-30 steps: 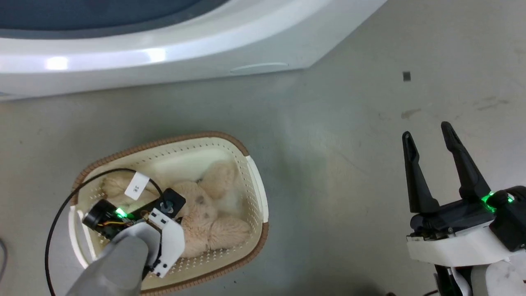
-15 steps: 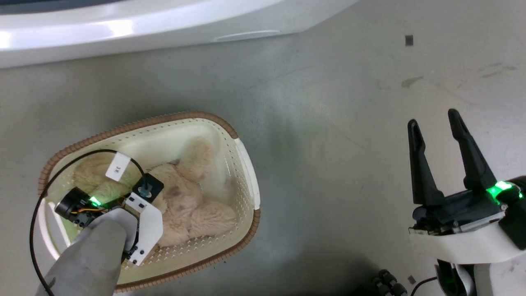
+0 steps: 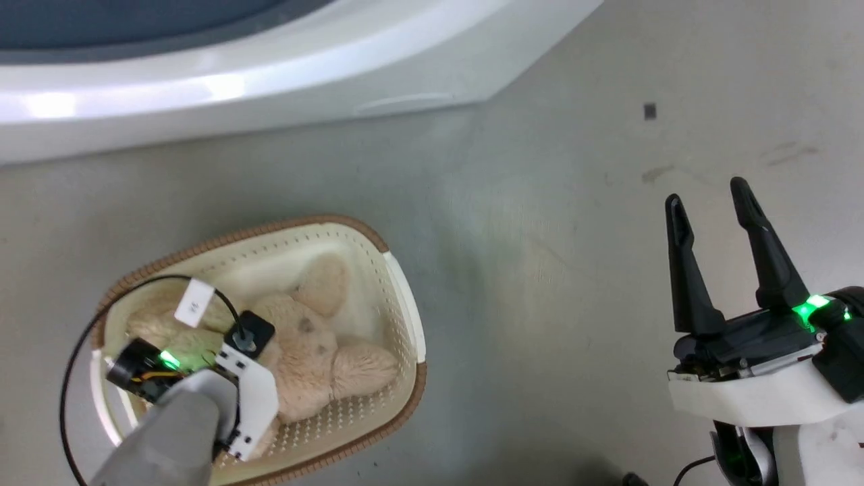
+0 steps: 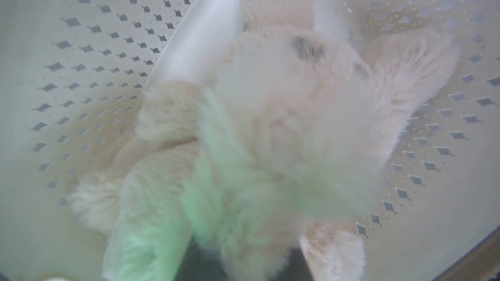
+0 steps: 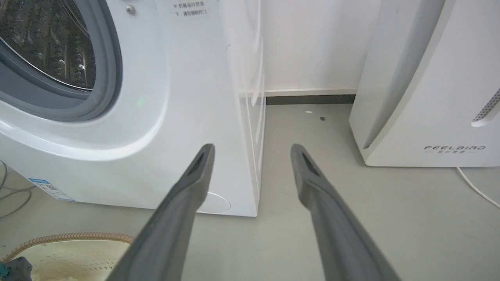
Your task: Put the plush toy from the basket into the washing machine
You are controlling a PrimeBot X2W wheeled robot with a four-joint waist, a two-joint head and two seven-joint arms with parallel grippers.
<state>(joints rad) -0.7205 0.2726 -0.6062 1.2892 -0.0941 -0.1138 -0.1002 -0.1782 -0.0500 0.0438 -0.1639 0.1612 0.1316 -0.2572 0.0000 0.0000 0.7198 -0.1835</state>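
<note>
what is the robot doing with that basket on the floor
The robot's left tool is down in the basket, pressed into the fur of the plush toy; whether it has gripped is unclear. The basket sits on the floor before the washing machine, its round opening uncovered. The right tool hovers open and empty.

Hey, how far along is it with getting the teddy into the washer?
Done: the white front-loading washing machine has its steel drum uncovered. In hand: the left gripper is down in the cream perforated basket, pressed into the fluffy beige plush toy; whether it grips is unclear. Left: lifting the toy out and putting it in the drum. The right gripper hangs open.
</note>
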